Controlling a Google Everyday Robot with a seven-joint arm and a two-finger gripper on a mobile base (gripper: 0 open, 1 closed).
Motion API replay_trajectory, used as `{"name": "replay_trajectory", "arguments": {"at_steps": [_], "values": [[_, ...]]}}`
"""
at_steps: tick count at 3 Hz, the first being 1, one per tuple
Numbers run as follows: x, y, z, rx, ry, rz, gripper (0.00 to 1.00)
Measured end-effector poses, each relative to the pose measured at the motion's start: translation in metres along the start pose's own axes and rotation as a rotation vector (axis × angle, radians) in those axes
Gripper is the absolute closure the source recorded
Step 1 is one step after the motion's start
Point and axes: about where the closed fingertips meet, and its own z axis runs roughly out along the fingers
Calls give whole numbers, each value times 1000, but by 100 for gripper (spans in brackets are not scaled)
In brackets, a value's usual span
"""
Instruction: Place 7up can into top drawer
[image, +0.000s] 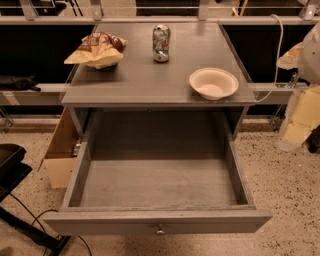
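The 7up can (161, 43), silvery-green with reddish marks, stands upright at the back middle of the grey tabletop (145, 82). The top drawer (157, 221) is pulled wide open below the tabletop, towards me. Its inside is bare, and a small round metal knob (160, 230) sits on its front panel. My gripper is in view. A pale rounded shape (311, 50) at the right edge is part of it.
A white bowl (213, 83) sits at the tabletop's front right. A crumpled chip bag (96, 50) lies at the back left. A cardboard box (61, 150) stands on the floor left of the drawer. A black stand (12, 167) and cables are at the far left.
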Motion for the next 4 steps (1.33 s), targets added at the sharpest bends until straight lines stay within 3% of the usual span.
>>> {"name": "replay_trajectory", "arguments": {"at_steps": [1, 2, 3, 4], "values": [[0, 0, 0, 0, 0, 0, 0], [5, -12, -4, 31, -48, 31, 0], [20, -45, -2, 84, -191, 115, 0], [7, -109, 2, 159, -469, 179, 0]]}}
